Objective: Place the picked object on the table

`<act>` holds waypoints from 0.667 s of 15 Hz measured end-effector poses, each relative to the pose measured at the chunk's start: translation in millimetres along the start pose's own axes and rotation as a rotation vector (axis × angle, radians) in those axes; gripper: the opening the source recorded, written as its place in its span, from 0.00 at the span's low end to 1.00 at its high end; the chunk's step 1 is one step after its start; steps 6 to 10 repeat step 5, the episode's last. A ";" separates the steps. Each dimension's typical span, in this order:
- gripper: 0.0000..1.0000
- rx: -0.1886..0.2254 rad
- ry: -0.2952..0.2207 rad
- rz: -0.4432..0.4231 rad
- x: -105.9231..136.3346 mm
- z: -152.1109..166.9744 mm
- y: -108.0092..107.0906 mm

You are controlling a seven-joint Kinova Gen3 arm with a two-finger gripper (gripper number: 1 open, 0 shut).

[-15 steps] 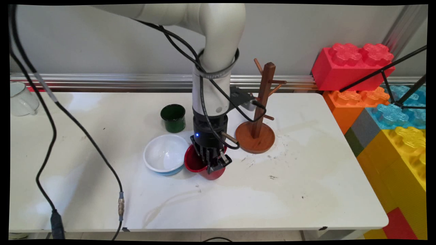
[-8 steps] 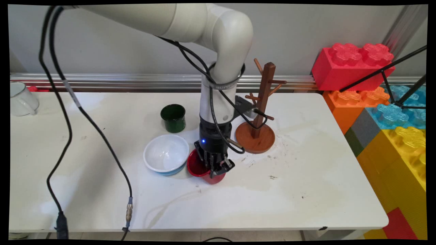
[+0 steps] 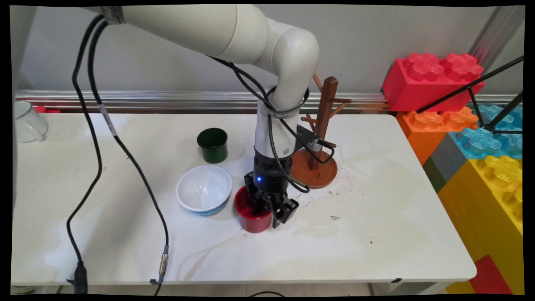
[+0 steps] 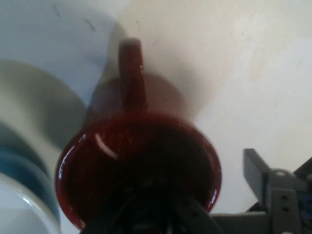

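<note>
- White tabletop (image 3: 376,234) in front of a pale wall; oversized plastic building bricks (image 3: 430,79) in red, orange, blue and yellow are stacked off its right end.
- Glossy red ceramic mug (image 3: 250,219) stands upright on the tabletop near the middle, just beside a white bowl with a blue outer wall (image 3: 203,189). I cannot tell whether the two touch.
- Black two-finger tool (image 3: 274,212) points straight down over the mug's right rim.
- Tool state: fingers apart and straddling the mug wall, one down inside the cup. The outer finger (image 4: 256,170) stands clear of the rim in the hand view, so nothing is clamped.
- Hand view: the mug's open mouth (image 4: 136,161) fills the centre, and its loop handle (image 4: 131,73) juts out on the side away from the camera. The handle is not seen in the main view.
- Nearby: a dark green enamel mug (image 3: 213,144) behind the bowl, a brown wooden mug tree with pegs (image 3: 326,108) close behind the arm, and a white mug (image 3: 27,121) at the far left edge.
- Black cables (image 3: 96,138) hang from the arm over the tabletop's left half.
- Handling judgement: the red mug looks rigid, fairly light, smooth and slippery, and likely to chip if knocked. The best hold is across the wall at the rim, or on the handle.
</note>
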 end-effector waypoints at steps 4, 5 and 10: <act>1.00 -0.006 0.008 -0.009 3.1 3.9 0.9; 1.00 -0.007 0.014 -0.009 4.1 3.7 0.8; 1.00 -0.007 0.014 -0.009 4.1 3.7 0.8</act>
